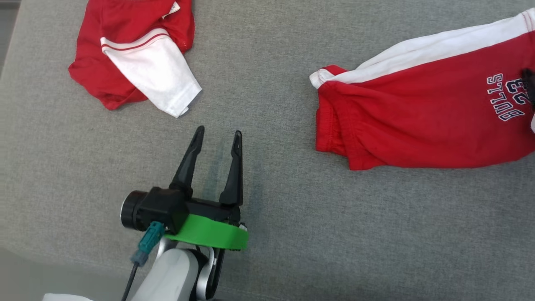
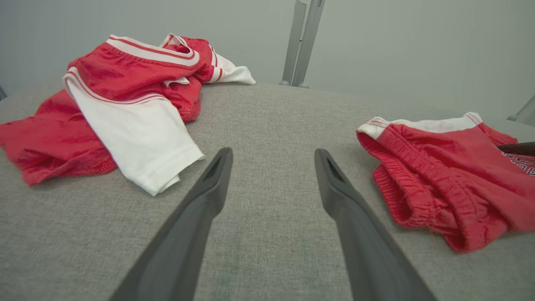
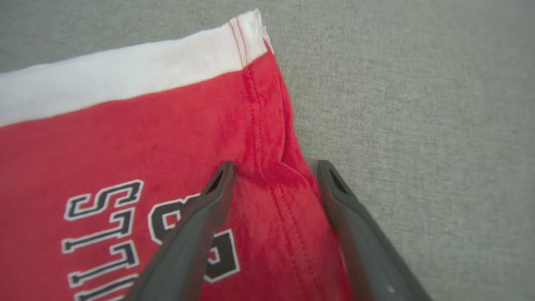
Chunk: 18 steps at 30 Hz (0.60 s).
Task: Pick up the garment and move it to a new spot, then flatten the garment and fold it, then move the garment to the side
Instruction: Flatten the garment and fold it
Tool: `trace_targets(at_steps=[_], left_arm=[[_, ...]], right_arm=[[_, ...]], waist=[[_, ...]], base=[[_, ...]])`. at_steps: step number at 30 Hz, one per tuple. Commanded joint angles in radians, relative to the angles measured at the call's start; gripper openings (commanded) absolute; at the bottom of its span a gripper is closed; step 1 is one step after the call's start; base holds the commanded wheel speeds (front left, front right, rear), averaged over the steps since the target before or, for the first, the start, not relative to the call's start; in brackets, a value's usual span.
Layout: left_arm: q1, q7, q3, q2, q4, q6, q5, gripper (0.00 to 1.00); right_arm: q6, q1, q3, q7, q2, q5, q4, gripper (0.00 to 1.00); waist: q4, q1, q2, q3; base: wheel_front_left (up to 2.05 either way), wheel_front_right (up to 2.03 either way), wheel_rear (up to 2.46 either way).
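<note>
Looking down from the head, we find the left gripper (image 1: 219,130) nearest, low and left of centre in the frame. Its two dark fingers stand apart and hold nothing, with bare grey table covering (image 1: 292,234) between them. A green band and a pale forearm sit behind them at the bottom edge.

Further up on the right side lie the red shorts (image 1: 418,125), flat on the covering and well apart from that gripper. Their gathered waistband points toward the middle of the frame, a white stripe runs along their upper edge, and the dark-outlined lettering sits by the right edge.

In the right wrist view the right gripper (image 3: 276,165) is over the hem end of the shorts, beside the lettering. Its fingers are spread, and a raised fold of the stitched hem lies between them. We cannot tell whether the tips press on the cloth, but they are not pinched together on it.

Farther off, in the upper left of the head view, a crumpled red and white top (image 1: 125,46) lies with one white sleeve spread toward the centre.

Beyond the table's far edge, the left wrist view shows a grey metal post (image 2: 301,42) at upper centre.
</note>
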Motion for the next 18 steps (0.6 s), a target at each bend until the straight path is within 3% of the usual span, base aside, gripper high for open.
trace_targets(at_steps=[1,7,8,10,18], left_arm=[[0.017,-0.003,0.013,-0.014,0.006,-0.018,0.02,1.0],[0.045,-0.003,0.056,-0.046,0.014,-0.085,0.062,1.0],[0.047,-0.003,0.065,-0.048,0.014,-0.093,0.063,1.0],[0.054,-0.003,0.08,-0.051,0.017,-0.106,0.067,1.0],[0.145,-0.003,0.122,-0.053,0.05,-0.138,0.095,1.0]], right_arm=[[0.0,-0.006,-0.012,0.021,0.014,0.031,0.023,1.0],[0.002,0.042,0.012,0.096,0.022,0.097,0.077,0.97],[0.002,0.048,0.001,0.1,0.035,0.123,0.086,0.35],[0.003,0.07,-0.007,0.11,0.058,0.168,0.102,0.0],[-0.002,0.124,-0.162,0.007,0.155,0.304,0.162,0.0]], waist=[[0.044,0.0,-0.0001,0.027],[0.052,0.0,-0.0001,0.011],[0.051,0.0,-0.0001,0.006],[0.046,0.0,-0.0001,-0.008],[-0.057,0.0,-0.0001,-0.147]], base=[[0.0,0.0,0.0],[0.0,0.0,0.0],[0.0,0.0,0.0],[0.0,0.0,0.0],[0.0,0.0,0.0]])
